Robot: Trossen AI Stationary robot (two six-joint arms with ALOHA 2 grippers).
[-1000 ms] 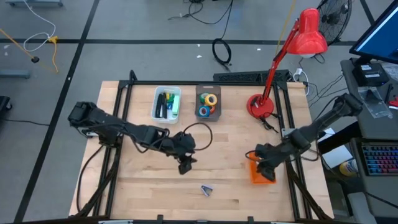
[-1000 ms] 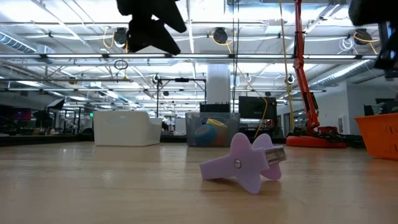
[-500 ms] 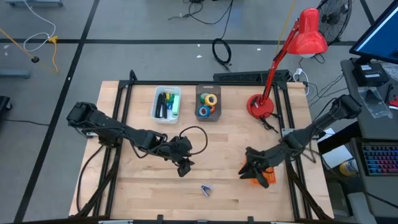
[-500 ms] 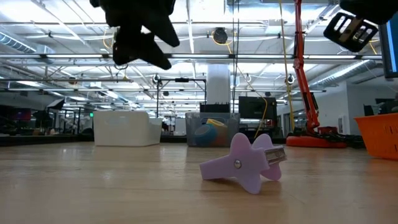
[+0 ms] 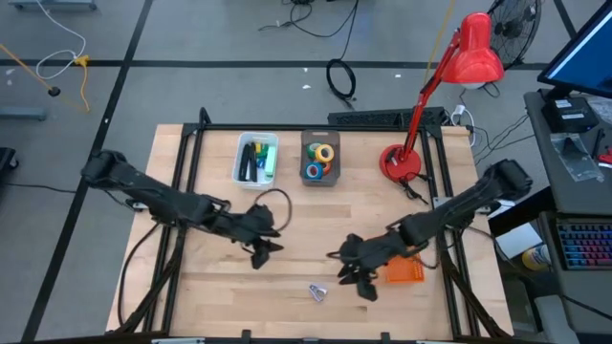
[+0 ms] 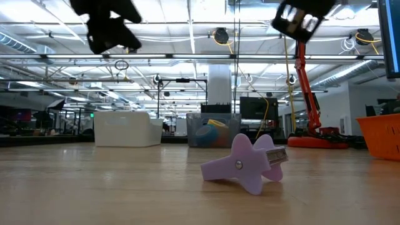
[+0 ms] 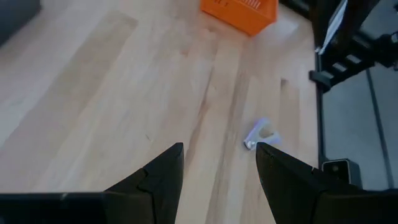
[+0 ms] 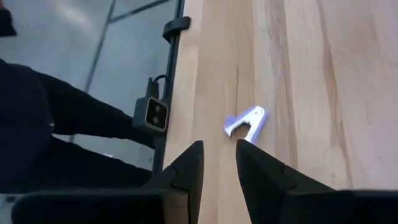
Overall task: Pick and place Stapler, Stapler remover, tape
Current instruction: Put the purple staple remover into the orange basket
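The lilac staple remover [image 5: 317, 291] lies on the wooden table near its front edge, resting on its side [image 6: 247, 162]. My right gripper [image 5: 354, 272] hovers just right of it, open by a narrow gap, and the remover [image 8: 245, 121] shows just beyond its fingertips [image 8: 219, 144]. My left gripper [image 5: 260, 250] hangs open and empty to the remover's left [image 7: 219, 149]. The coloured tape rolls [image 5: 320, 158] sit in a grey bin at the back. I cannot make out the stapler.
A white bin [image 5: 255, 158] holding dark and green items stands left of the grey bin [image 5: 333, 141]. An orange bin [image 5: 404, 270] sits behind my right gripper. A red desk lamp [image 5: 402, 162] stands at the back right. Bare wood lies around the remover.
My right gripper has left the spot over the orange bin and swept toward the table's left and near edge, up to the staple remover, rolling as it went. My left gripper has drawn back toward the table's left edge. The remover has stayed put.
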